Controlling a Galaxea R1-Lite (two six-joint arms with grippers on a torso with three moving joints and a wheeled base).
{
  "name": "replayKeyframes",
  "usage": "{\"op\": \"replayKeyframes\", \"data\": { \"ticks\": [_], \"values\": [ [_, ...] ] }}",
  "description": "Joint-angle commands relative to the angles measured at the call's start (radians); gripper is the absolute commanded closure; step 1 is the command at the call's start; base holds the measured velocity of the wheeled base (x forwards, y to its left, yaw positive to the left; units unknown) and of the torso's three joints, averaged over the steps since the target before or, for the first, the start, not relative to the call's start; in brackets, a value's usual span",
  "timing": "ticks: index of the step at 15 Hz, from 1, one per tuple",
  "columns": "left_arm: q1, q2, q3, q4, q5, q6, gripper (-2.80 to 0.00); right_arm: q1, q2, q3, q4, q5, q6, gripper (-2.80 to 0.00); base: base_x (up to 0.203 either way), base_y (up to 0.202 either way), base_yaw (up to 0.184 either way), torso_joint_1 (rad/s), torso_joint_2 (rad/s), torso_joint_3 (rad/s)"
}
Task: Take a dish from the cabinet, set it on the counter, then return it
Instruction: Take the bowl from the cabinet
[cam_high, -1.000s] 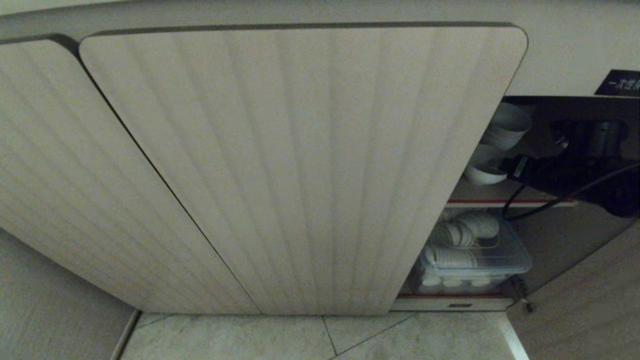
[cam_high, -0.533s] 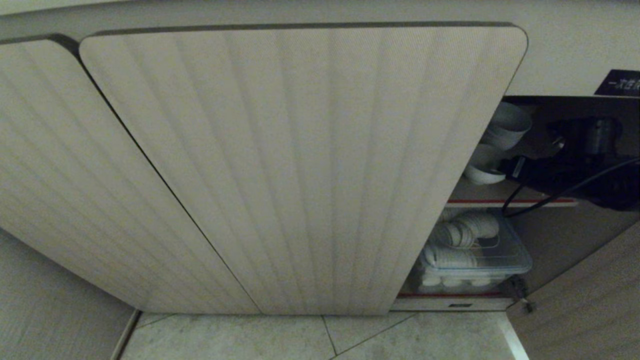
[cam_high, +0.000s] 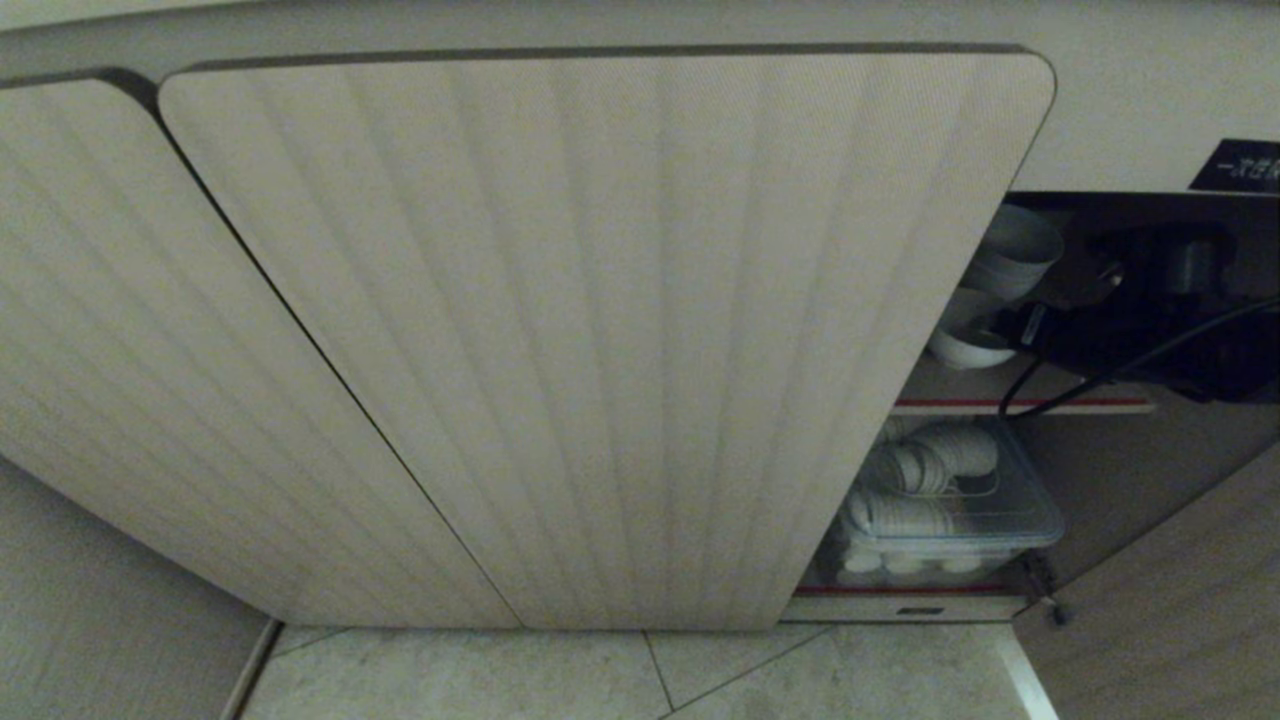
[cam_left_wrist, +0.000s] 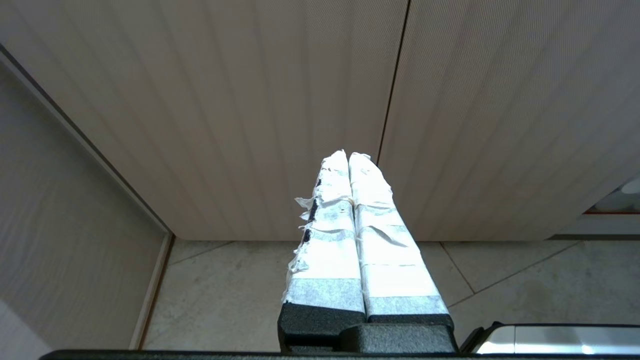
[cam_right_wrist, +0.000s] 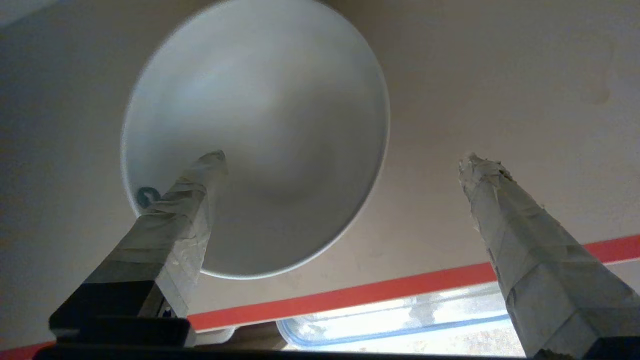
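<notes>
Fingers of your right gripper (cam_right_wrist: 340, 165) stand spread as wide as they go, gripping nothing. Both are wrapped in creased pale tape over black bases. One taped finger (cam_right_wrist: 185, 210) lies across the lower rim of the dish (cam_right_wrist: 260, 130), the other hangs off to its side over bare shelf; you cannot tell from this view whether the first one actually touches the ceramic. The dish is a plain white round bowl, smooth and glossy, deep, its hollow turned toward the wrist camera, with a small blue mark near the rim beside the finger.

From the head view you see the dish (cam_high: 965, 345) on the upper shelf of the cabinet (cam_high: 600, 330), with the black arm and its cable reaching in from the right. Behind it sits a stack of white bowls (cam_high: 1015, 250). The shelf (cam_high: 1020, 404) has a red front edge. Below it a clear plastic container (cam_high: 950, 520) holds more white crockery.

The closed cabinet doors are beige, ribbed vertically, with rounded corners. A small black label (cam_high: 1240, 165) sits above the opening. Pale tiled floor (cam_high: 650, 675) runs beneath.

Your left gripper (cam_left_wrist: 348, 157) hangs parked before the closed doors, its taped fingers pressed together on nothing.
</notes>
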Motion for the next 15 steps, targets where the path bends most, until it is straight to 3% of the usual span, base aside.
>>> {"op": "replayKeyframes", "data": {
  "ticks": [1, 15],
  "values": [
    [0.000, 0.000, 0.000, 0.000, 0.000, -0.001, 0.00, 0.000, 0.008, -0.012, 0.005, 0.002, 0.002, -2.80, 0.000, 0.000, 0.000, 0.000, 0.00, 0.000],
    [0.000, 0.000, 0.000, 0.000, 0.000, -0.001, 0.00, 0.000, 0.059, -0.099, 0.046, 0.002, -0.006, -2.80, 0.000, 0.000, 0.000, 0.000, 0.00, 0.000]
  ]
}}
